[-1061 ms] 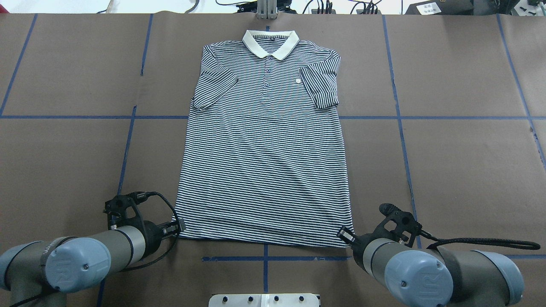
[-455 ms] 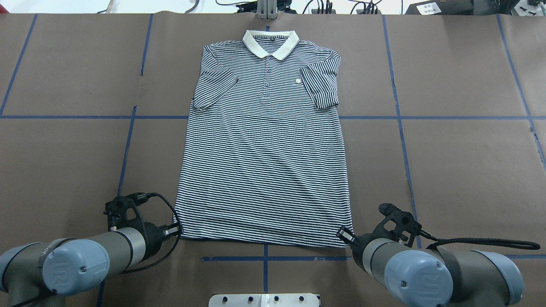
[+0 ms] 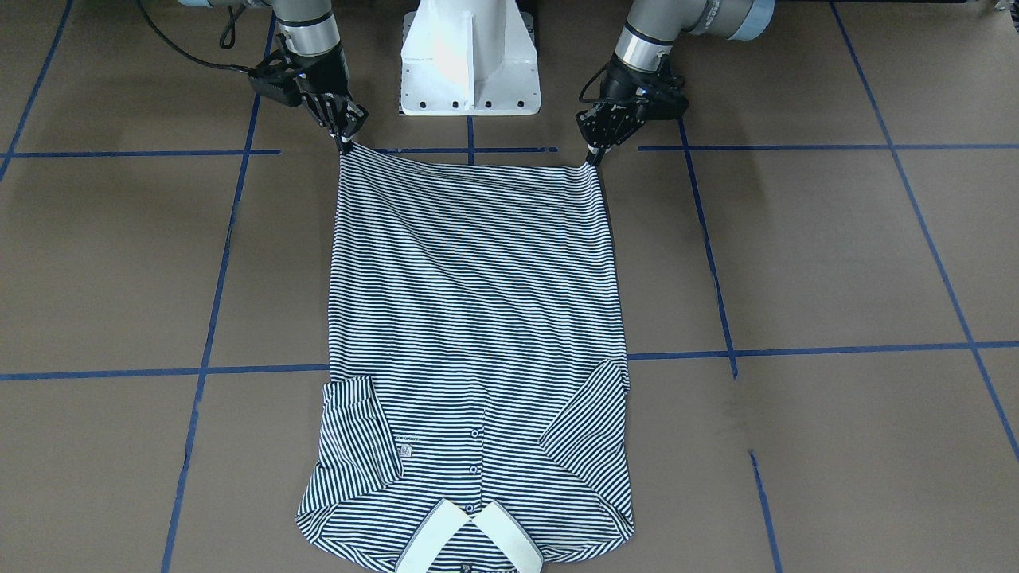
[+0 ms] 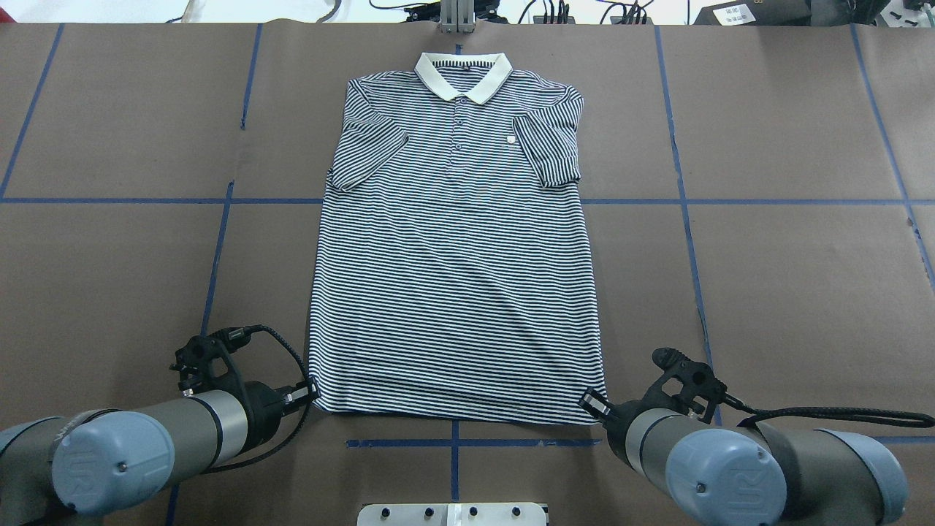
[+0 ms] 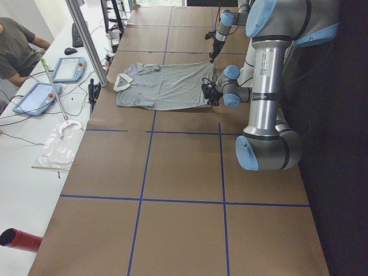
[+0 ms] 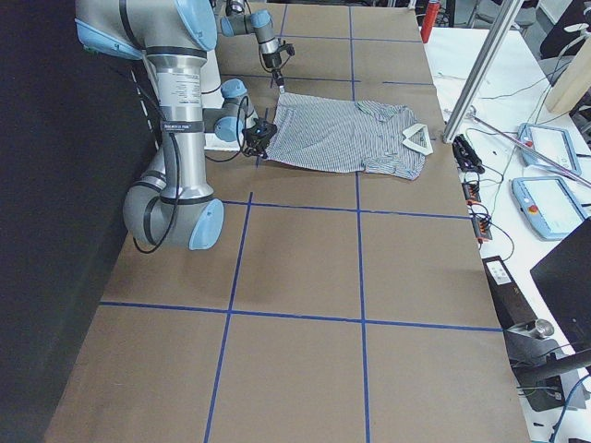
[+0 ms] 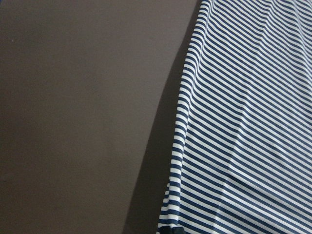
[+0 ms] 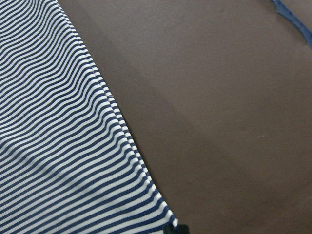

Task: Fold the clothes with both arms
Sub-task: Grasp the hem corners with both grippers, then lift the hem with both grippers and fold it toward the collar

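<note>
The striped polo shirt (image 4: 453, 256) lies flat and face up on the brown table, its white collar (image 4: 463, 73) at the far edge and both sleeves folded inward. My left gripper (image 4: 310, 392) is shut on the hem's left corner. My right gripper (image 4: 589, 402) is shut on the hem's right corner. In the front view the shirt (image 3: 470, 318) has its hem pulled taut between the right gripper (image 3: 345, 143) and the left gripper (image 3: 593, 157), slightly raised. Both wrist views show the striped edge (image 7: 243, 122) (image 8: 58, 146) casting a shadow on the table.
The white pedestal base (image 3: 470, 64) stands between the arms just behind the hem. Blue tape lines (image 4: 687, 219) grid the table. An aluminium post (image 4: 456, 14) and cables stand beyond the collar. An operator (image 5: 17, 46), tablets and a red cylinder (image 5: 20, 238) are off the table's far side.
Both arms have shifted slightly at the hem corners. The hem's left corner has moved a little to the right with the left gripper. The rest of the shirt has not moved.
</note>
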Controlling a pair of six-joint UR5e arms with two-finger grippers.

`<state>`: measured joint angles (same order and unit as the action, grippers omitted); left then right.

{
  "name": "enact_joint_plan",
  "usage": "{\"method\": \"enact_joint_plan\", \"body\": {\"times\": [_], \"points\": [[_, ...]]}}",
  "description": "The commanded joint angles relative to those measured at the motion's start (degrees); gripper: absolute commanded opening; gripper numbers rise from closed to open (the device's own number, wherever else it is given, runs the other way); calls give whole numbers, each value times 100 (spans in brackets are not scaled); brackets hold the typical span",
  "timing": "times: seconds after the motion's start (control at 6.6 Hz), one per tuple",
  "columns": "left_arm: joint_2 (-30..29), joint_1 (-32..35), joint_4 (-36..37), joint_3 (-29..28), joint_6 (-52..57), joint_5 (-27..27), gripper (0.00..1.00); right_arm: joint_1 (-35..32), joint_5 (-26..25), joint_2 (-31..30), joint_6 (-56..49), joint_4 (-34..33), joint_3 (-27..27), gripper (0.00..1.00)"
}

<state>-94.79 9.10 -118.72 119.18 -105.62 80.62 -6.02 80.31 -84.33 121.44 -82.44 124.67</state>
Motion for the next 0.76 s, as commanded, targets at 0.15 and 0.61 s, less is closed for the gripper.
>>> {"method": "enact_joint_plan", "body": {"times": [0.15, 0.61], "points": [[-4, -757, 1107, 1155, -915, -56, 0, 268, 63, -1039, 20, 0, 1047, 0], [-432, -21, 1983, 1468, -580, 67, 0, -745, 55, -335, -363, 0, 888, 0]]}}
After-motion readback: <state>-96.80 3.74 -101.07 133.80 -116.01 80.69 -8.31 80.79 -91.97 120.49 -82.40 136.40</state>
